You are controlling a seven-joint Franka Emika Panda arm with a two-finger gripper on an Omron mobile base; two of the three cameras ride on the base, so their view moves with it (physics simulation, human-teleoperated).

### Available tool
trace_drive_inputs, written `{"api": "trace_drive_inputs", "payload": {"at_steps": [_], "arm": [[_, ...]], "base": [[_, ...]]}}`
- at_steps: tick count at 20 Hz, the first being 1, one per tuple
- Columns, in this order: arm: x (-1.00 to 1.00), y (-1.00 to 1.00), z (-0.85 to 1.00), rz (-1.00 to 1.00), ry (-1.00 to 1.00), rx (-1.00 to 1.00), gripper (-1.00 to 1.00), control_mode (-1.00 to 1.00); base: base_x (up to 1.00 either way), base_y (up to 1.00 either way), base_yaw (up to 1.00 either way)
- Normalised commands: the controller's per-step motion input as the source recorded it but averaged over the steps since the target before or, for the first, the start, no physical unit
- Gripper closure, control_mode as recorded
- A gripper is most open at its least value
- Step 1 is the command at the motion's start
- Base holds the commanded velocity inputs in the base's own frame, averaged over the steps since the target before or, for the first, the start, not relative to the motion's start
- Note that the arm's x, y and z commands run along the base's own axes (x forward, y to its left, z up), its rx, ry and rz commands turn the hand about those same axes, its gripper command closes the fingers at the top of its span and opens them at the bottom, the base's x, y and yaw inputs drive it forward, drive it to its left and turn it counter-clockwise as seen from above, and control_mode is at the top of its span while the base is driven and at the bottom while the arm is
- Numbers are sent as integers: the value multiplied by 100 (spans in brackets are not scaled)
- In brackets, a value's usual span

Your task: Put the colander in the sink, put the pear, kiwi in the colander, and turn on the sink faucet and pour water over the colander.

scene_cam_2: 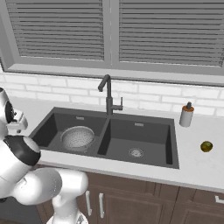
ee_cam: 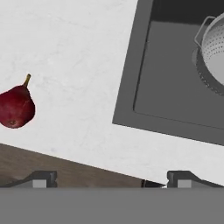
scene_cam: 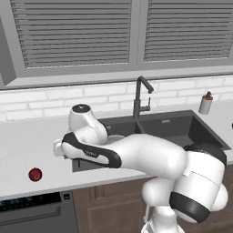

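Dark red on pale stone: at the far left of the counter (scene_cam: 27, 145) we find the pear (scene_cam: 35, 174), lying alone near the front edge, well apart from everything else. In the hand view the pear (ee_cam: 16, 106) sits at the left edge, its short stem pointing up in that picture, while our gripper (ee_cam: 112, 177) shows two dark fingertips spread wide at the bottom, with nothing between them. So the pear lies off to one side of the gripper, not under it; we judge the hand must swing that way before it can come down on the fruit. Moving right, the sink (scene_cam_2: 173, 144) opens in the counter, and the colander (scene_cam_2: 78, 138) already stands in its left basin. The faucet (scene_cam_2: 107, 94) rises behind the divider, with no water running. Farthest right, past the sink, the kiwi (scene_cam_2: 206, 146) rests on the counter.
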Motion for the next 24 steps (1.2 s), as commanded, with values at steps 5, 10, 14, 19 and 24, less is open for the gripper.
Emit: {"api": "trace_drive_inputs", "payload": {"at_steps": [5, 10, 14, 19, 24], "arm": [[-10, 53, 8, 0, -3, 0, -100, -100], [-11, 69, -14, -2, -2, 0, -100, -100], [-1, 52, -18, -8, 0, 0, -100, -100], [0, 41, -3, -8, -2, 0, -100, -100], [0, 33, -3, -12, 0, 1, -100, -100]], "base": [[0, 0, 0], [0, 0, 0], [0, 0, 0], [0, 0, 0], [0, 0, 0]]}}
